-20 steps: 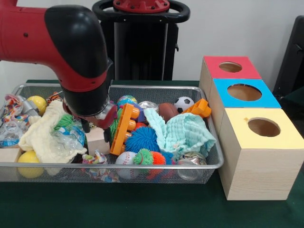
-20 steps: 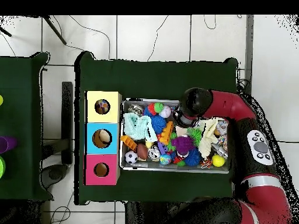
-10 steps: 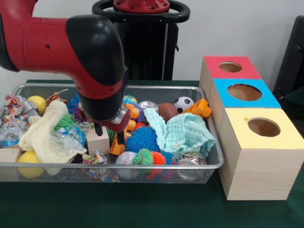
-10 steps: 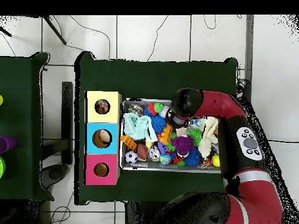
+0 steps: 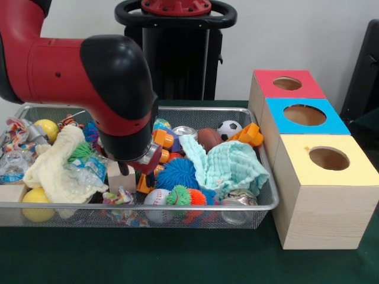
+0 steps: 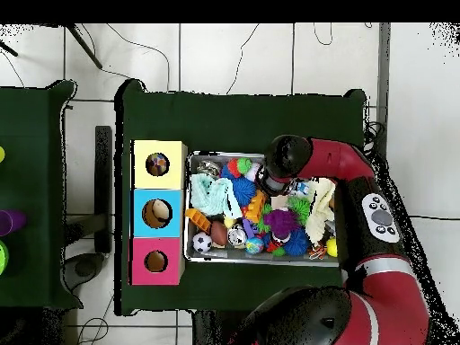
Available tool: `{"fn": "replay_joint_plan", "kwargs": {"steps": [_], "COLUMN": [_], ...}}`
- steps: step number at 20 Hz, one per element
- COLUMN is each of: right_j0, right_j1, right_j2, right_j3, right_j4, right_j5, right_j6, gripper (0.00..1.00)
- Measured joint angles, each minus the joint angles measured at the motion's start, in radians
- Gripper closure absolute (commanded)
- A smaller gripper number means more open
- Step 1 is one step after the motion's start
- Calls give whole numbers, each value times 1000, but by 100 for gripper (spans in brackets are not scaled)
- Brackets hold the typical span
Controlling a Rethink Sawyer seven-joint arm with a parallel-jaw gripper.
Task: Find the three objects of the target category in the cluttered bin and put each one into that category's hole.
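The wire mesh bin (image 5: 177,207) is crowded with toys. My gripper (image 5: 144,168) reaches down into its middle, mostly hidden under the bulky red and black wrist. It sits over an orange plastic toy (image 5: 161,142), between a wooden block (image 5: 121,177) and a blue spiky ball (image 5: 177,173). A baseball (image 5: 157,197), a soccer ball (image 5: 228,128) and a brown football (image 5: 208,139) lie nearby. In the overhead view the wrist (image 6: 278,166) covers the gripper. At the bin's side stand the red box (image 5: 287,84), the blue box (image 5: 305,115) and the yellow box (image 5: 328,160), each with a round hole.
A mint cloth (image 5: 228,165) drapes over toys beside the boxes. A cream cloth (image 5: 56,168), crumpled plastic bottles (image 5: 15,163) and yellow balls (image 5: 37,204) fill the bin's other end. Metal cans (image 5: 240,201) lie at the front corner. Green cloth covers the table (image 5: 177,254).
The arm has swung from the bin's cream-cloth end toward its middle, then settled slightly lower over the orange toy. The toys look unmoved.
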Motion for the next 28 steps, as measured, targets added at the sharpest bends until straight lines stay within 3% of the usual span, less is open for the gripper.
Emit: {"fn": "replay_joint_plan", "kwargs": {"steps": [13,17,28], "right_j0": [-1,-2,10], "right_j1": [96,128,129], "right_j2": [1,1,-9], "right_j3": [-180,-208,-222], "right_j4": [1,4,3], "right_j5": [42,48,58], "right_j6": [0,-1,-1], "gripper": [0,0,0]}}
